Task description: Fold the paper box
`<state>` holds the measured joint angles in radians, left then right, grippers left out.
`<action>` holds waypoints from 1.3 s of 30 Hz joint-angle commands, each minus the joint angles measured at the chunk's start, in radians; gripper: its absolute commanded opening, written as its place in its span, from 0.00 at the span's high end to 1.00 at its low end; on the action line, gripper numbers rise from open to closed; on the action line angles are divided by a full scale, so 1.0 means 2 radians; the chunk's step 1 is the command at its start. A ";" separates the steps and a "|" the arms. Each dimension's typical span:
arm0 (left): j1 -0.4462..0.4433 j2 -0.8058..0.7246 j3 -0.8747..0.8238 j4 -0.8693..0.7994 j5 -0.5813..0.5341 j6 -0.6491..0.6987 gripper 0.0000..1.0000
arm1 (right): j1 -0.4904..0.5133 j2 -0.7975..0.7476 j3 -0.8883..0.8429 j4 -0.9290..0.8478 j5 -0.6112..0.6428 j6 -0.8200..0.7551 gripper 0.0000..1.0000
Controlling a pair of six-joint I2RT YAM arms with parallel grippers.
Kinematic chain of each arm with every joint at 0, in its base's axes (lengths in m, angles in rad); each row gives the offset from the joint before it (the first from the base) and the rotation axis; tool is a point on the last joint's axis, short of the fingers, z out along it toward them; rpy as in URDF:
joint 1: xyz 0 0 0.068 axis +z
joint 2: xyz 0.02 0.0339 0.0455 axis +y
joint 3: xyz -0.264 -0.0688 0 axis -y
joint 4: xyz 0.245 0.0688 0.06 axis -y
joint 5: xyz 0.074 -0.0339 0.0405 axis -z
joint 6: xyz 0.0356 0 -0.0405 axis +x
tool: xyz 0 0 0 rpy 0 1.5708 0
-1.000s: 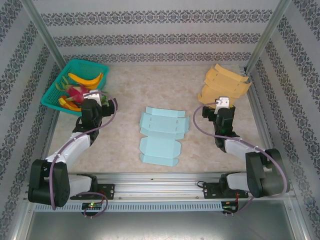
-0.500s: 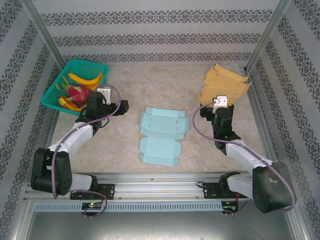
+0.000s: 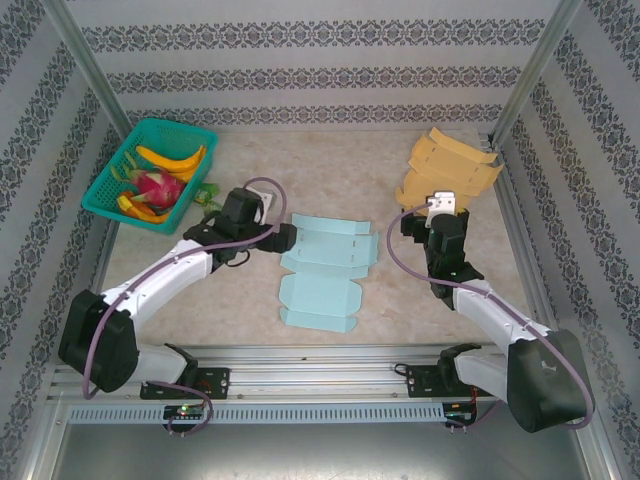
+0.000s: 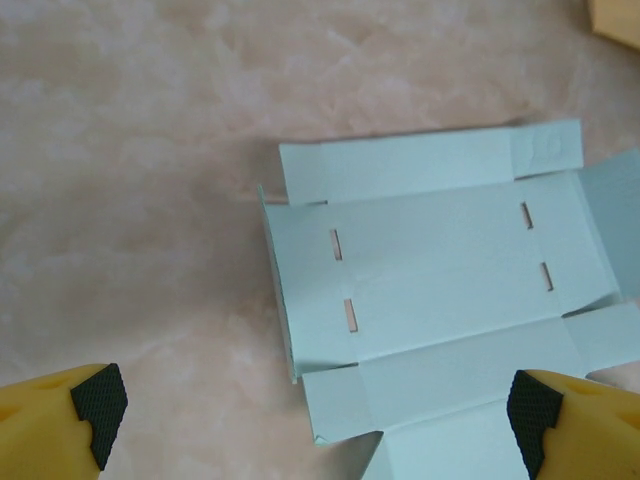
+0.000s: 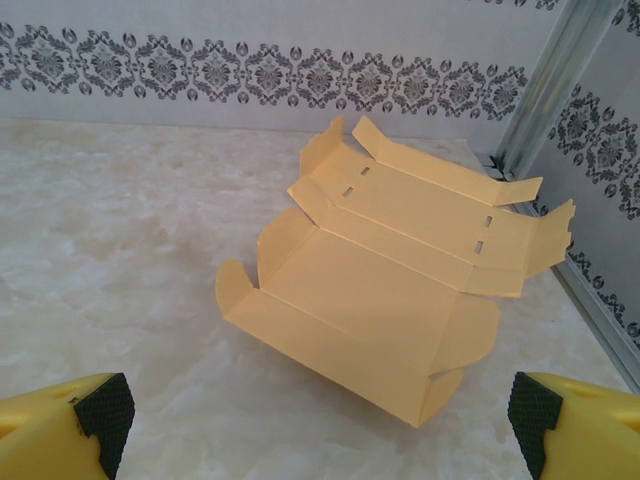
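A flat, unfolded light blue paper box (image 3: 325, 270) lies in the middle of the table. My left gripper (image 3: 288, 239) hovers at the left edge of its far half, jaws wide open. In the left wrist view the blue box (image 4: 440, 270) spreads out below and ahead of the left gripper (image 4: 312, 412), with nothing between the fingertips (image 4: 97, 398). A partly folded orange paper box (image 3: 447, 170) sits at the back right. My right gripper (image 3: 425, 222) stands open just in front of it. The right wrist view shows the orange box (image 5: 400, 280) ahead of the empty right gripper (image 5: 318, 415).
A green basket (image 3: 170, 124) holding bananas and a pink dragon fruit (image 3: 158, 187) stands at the back left. Metal frame posts rise at the back corners, and patterned walls close in the table on three sides.
My left arm has swung right from beside the basket to the blue box's left edge. The right arm has barely shifted. Both grippers stay open.
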<state>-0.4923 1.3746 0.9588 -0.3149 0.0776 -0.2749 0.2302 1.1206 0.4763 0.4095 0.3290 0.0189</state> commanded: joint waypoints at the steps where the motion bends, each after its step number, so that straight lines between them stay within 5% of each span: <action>1: -0.022 0.033 0.002 -0.028 -0.043 -0.020 0.00 | 0.008 -0.005 0.018 -0.008 -0.005 0.002 0.02; 15: -0.035 0.137 0.043 -0.008 -0.072 -0.023 0.10 | 0.036 -0.011 0.023 -0.007 -0.090 -0.022 0.02; 29: -0.031 0.210 0.088 0.001 -0.078 -0.020 0.72 | 0.072 0.025 0.050 -0.016 -0.120 -0.045 0.02; 32: -0.031 0.209 0.082 0.021 -0.079 -0.025 1.00 | 0.079 0.037 0.061 -0.021 -0.132 -0.030 0.02; 39: -0.032 0.157 0.039 0.092 -0.086 -0.045 1.00 | 0.098 0.050 0.106 -0.064 -0.149 -0.031 0.02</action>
<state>-0.5564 1.7676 1.0790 -0.2306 -0.0696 -0.3271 0.4137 1.2079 0.6304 0.3126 0.0753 -0.0494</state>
